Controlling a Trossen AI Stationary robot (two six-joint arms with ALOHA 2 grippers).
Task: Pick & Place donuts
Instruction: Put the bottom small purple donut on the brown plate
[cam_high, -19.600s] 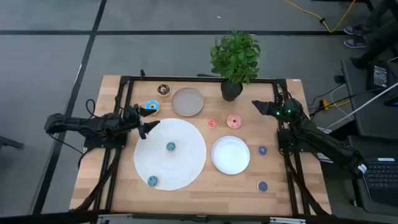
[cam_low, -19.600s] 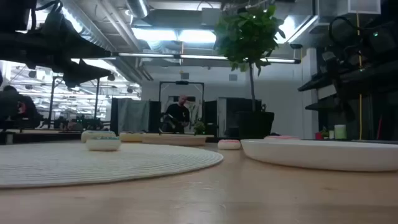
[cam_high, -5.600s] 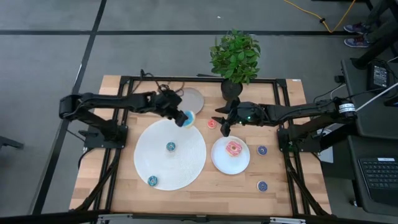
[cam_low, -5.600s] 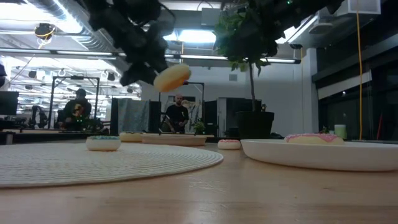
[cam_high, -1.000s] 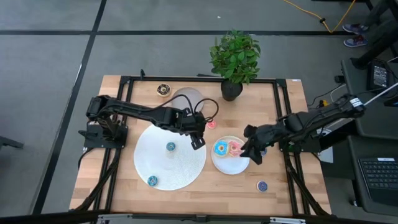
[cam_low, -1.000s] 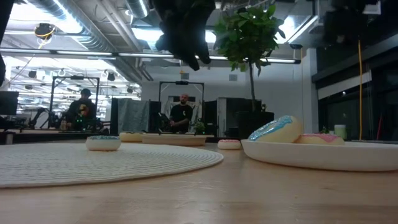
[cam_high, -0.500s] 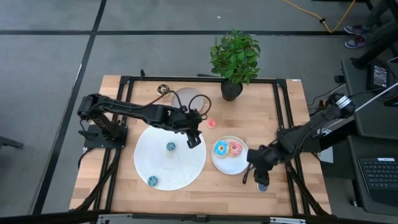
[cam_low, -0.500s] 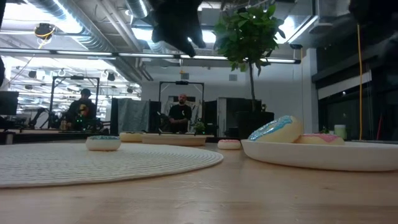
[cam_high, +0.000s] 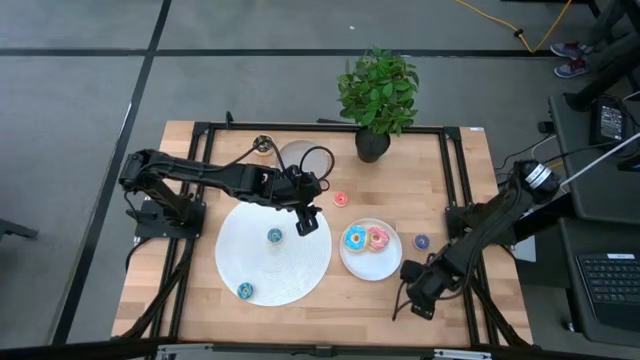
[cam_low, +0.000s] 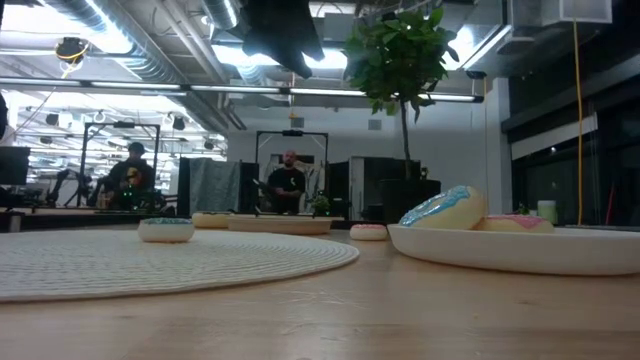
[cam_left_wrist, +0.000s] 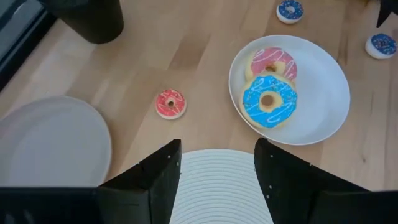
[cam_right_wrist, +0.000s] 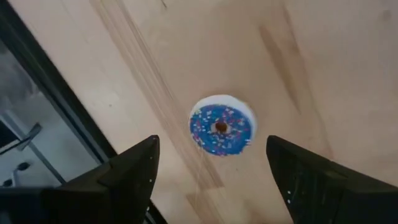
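I have the wooden tabletop (cam_high: 200, 160) from above, with the big ribbed white disc (cam_high: 273, 248) on its left half and a potted green plant (cam_high: 378, 95) at the far edge. Beside the plant sits a flat grey plate (cam_high: 300, 158), and a small chocolate-brown ringed donut (cam_high: 263, 145) lies left of that plate, near the far edge.

On the small white plate (cam_high: 371, 263) right of the disc lie two larger donuts touching each other: a blue-iced donut (cam_high: 354, 238) and a pink-iced donut (cam_high: 378, 238). A tiny red-pink donut (cam_high: 340, 200) rests on bare wood between the grey plate and the white plate. Two tiny teal donuts are on the disc, one near its middle (cam_high: 274, 236) and one at its near edge (cam_high: 245, 291). A tiny dark blue donut (cam_high: 421, 242) lies just right of the white plate.

My right tool (cam_high: 420, 298) hangs low over the near right part of the tabletop, fingers spread wide with nothing between them. Through its wrist camera I see a second tiny dark blue sprinkled donut (cam_right_wrist: 221, 127) lying flat on the wood directly between the two fingers, untouched, close to the black frame rail (cam_right_wrist: 56, 118).

My left tool (cam_high: 306, 215) hovers over the far edge of the disc, fingers partly apart and holding nothing; the red-pink donut and the white plate lie ahead of it.
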